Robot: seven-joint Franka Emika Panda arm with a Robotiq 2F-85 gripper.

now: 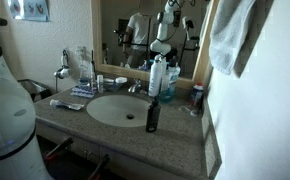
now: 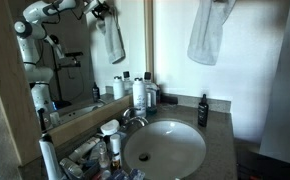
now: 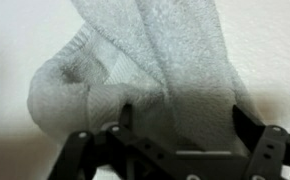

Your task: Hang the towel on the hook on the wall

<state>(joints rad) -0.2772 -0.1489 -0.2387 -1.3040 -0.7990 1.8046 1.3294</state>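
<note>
The white fluffy towel (image 1: 235, 35) hangs bunched high against the plain off-white wall (image 1: 255, 120), above the counter's end; it shows in both exterior views (image 2: 210, 30). The hook is hidden behind the cloth. In the wrist view the towel (image 3: 155, 60) fills the frame against the wall (image 3: 15, 40). My gripper (image 3: 185, 122) sits right at the towel, its two fingers spread wide with the hanging cloth between them. The fingers do not pinch it. The arm shows both directly and as a mirror reflection (image 2: 45, 15) in the exterior views.
Below the towel is a stone counter (image 1: 185, 140) with a white oval sink (image 1: 120, 108), also in the exterior view from the side (image 2: 165, 148). A dark bottle (image 1: 153, 115) stands at the basin's edge. Several toiletry bottles (image 1: 160, 75) and a faucet (image 1: 135, 88) stand by the wood-framed mirror (image 1: 145, 30).
</note>
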